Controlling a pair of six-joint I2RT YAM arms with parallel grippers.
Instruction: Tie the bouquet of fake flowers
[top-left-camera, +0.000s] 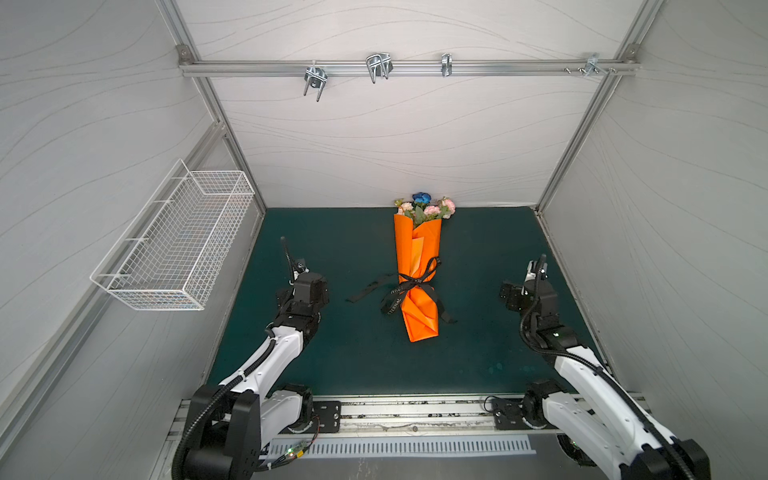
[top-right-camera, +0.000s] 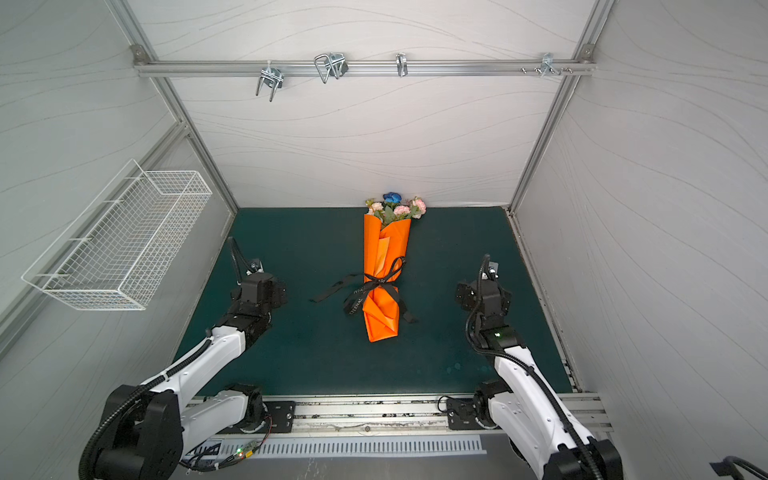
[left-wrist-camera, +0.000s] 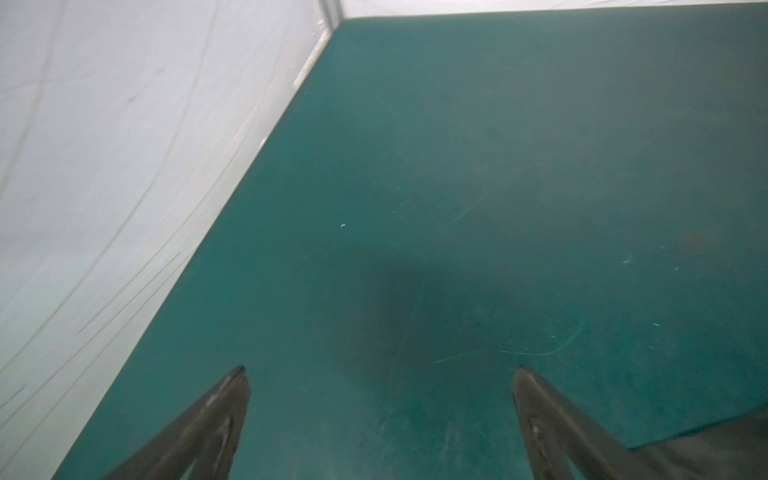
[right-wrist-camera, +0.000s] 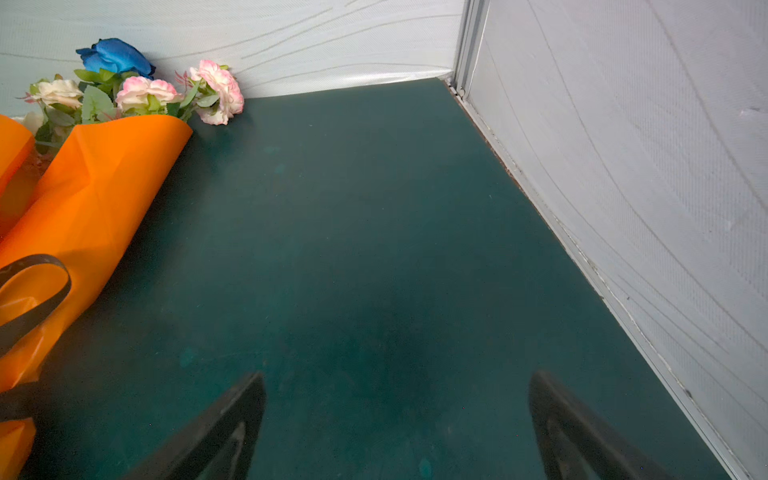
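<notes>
Nearest me, along the bottom edge of both top views, the two arms rise from a metal rail. The left arm leans in from the lower left and the right arm from the lower right. Each is bent at the wrist, with its tool low over the green mat.

The left gripper is spread wide with nothing between its fingers. The right gripper is the same, wide and empty. Both are well apart from the wrap.

Between them, mid-frame, lies a cone of orange paper. A black ribbon is wound round its lower part, with ends trailing left on the mat.

Farthest off, the bouquet pokes from the paper's top, right by the back wall.
</notes>
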